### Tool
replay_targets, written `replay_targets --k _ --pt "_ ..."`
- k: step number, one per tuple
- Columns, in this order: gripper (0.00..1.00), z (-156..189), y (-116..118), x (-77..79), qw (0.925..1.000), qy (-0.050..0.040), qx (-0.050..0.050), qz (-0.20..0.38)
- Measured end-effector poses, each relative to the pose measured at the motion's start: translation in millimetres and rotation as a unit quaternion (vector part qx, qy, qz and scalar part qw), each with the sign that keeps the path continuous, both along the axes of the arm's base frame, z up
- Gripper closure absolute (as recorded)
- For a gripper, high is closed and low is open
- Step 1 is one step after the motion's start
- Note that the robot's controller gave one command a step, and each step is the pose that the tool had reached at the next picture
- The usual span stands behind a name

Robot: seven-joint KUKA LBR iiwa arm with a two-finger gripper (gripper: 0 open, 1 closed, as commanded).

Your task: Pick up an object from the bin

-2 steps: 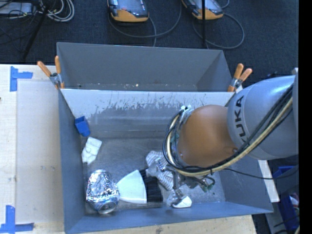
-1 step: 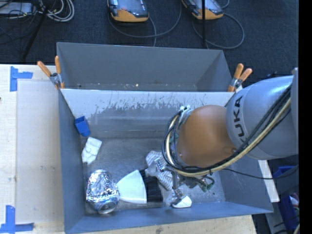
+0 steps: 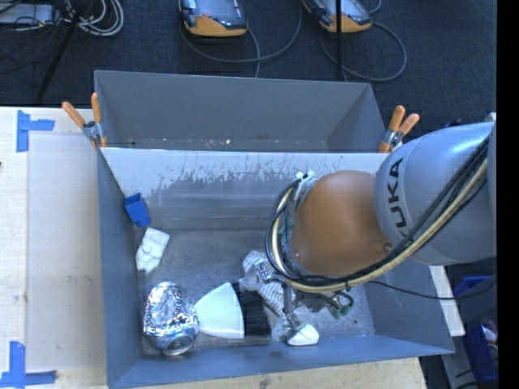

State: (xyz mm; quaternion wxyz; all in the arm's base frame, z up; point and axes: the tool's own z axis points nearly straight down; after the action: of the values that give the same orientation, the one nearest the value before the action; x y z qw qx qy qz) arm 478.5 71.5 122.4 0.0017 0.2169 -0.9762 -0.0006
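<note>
Claw (image 3: 285, 318) beside black-bristled white brush (image 3: 220, 310) and crinkled foil can (image 3: 170, 318).

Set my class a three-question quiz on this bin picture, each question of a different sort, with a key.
1. True or false: the blue block lies in the left part of the bin.
2. Which thing lies nearest the hand? A: the crushed silver can. B: the blue block. C: the small white piece.
3. Fill in: the brush with the white back has ____ bristles.

Key: 1 true; 2 C; 3 black.
</note>
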Motion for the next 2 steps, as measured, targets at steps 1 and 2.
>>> replay_targets --k 1,2 --pt "1.0 -41.3 21.5 11.1 0.9942 -0.0078 -0.002 0.108" --pt "1.0 -41.3 21.4 11.0 0.9942 -0.0077 -0.002 0.107"
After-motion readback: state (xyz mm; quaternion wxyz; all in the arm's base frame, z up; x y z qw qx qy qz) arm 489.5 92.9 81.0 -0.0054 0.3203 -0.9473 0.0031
